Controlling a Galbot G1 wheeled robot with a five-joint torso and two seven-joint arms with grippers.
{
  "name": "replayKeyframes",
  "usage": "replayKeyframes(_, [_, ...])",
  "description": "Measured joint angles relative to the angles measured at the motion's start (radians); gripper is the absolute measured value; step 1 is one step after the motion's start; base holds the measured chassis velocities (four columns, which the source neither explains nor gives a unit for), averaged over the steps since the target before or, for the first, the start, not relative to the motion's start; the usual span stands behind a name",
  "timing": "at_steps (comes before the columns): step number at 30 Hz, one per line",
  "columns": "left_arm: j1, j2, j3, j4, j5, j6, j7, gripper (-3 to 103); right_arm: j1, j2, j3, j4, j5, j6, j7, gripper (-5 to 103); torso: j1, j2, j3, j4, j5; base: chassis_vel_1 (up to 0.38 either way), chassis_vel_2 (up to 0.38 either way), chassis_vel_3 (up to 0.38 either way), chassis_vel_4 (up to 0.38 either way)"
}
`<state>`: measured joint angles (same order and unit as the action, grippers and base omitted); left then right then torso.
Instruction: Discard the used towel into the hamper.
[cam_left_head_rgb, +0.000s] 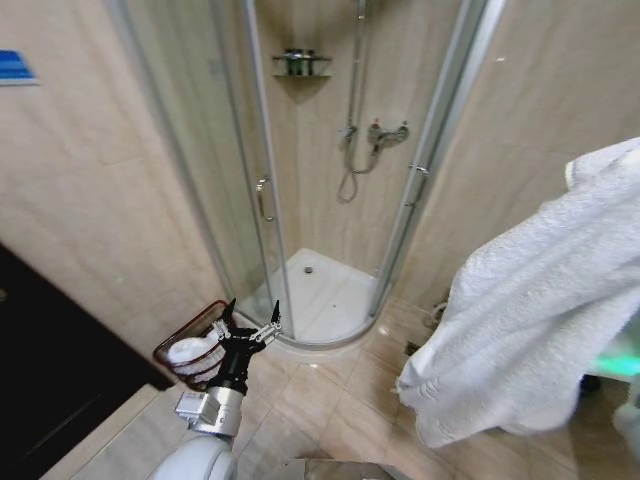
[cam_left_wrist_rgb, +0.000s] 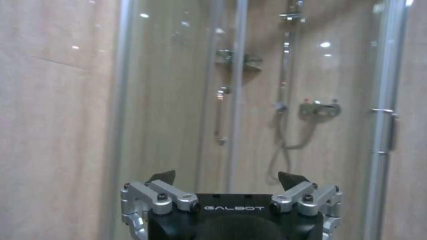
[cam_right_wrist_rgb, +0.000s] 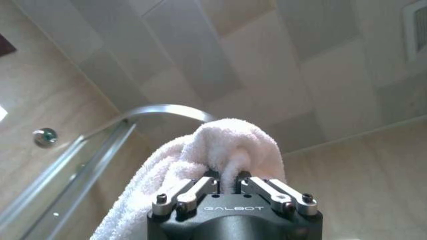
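Right hand (cam_right_wrist_rgb: 231, 186) raised, clamped on the white towel (cam_left_head_rgb: 530, 320); left hand (cam_left_head_rgb: 255, 322) low, fingers apart, over the hamper (cam_left_head_rgb: 190, 342).

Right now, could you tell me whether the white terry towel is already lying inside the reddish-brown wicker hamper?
No, the white terry towel hangs in the air, pinched in the right gripper, well away from the reddish-brown wicker hamper on the floor.

The left arm rises from the lower edge of the head view, its silver wrist leading up to a black left pincer (cam_left_head_rgb: 252, 315) whose two pointed fingers (cam_left_wrist_rgb: 162, 176) stand spread wide apart with nothing between them. The right pincer (cam_right_wrist_rgb: 230, 181) points upward, its silver linkages drawn in close and its fingers pressed together on a fold of white towel (cam_left_head_rgb: 530, 320), which bulges above the fingertips and drapes down past one side of the pincer body.
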<state>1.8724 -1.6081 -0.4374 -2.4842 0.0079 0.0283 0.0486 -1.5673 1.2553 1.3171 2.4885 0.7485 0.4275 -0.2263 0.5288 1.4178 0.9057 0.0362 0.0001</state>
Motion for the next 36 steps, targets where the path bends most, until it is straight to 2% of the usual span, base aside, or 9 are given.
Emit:
replayKeyframes(15, [0.0,0.0,0.0,0.0,0.0,0.0,0.0,100,-0.001,-0.002,0.0,-0.003,-0.006,0.001,-0.007,14,0.0,-0.001,-0.001,-0.0005,0.0002,0.03,0.032,0.021,0.023])
replayKeyframes(18, [0.0,0.0,0.0,0.0,0.0,0.0,0.0,100,-0.001,0.0,-0.006,-0.003,-0.006,0.0,-0.015,14,-0.001,-0.001,-0.001,0.0,0.0001,0.112,0.091,-0.091,-0.108])
replayKeyframes(27, [0.0,0.0,0.0,0.0,0.0,0.0,0.0,100,0.002,-0.001,-0.015,-0.004,-0.002,0.002,-0.011,14,-0.001,-0.001,-0.001,-0.0004,0.0,0.191,0.178,-0.188,-0.187])
replayKeyframes(30, [0.0,0.0,-0.001,0.0,0.0,0.0,0.0,100,0.0,0.003,-0.023,0.001,0.006,0.005,-0.004,14,-0.001,-0.002,-0.001,-0.0002,-0.0012,0.194,0.2,-0.162,-0.173])
replayKeyframes(36, [0.0,0.0,-0.001,0.0,0.0,0.0,0.0,100,0.001,0.004,-0.03,0.0,0.006,0.009,-0.008,14,-0.001,-0.002,-0.001,0.0001,0.0,0.065,0.054,-0.063,-0.054])
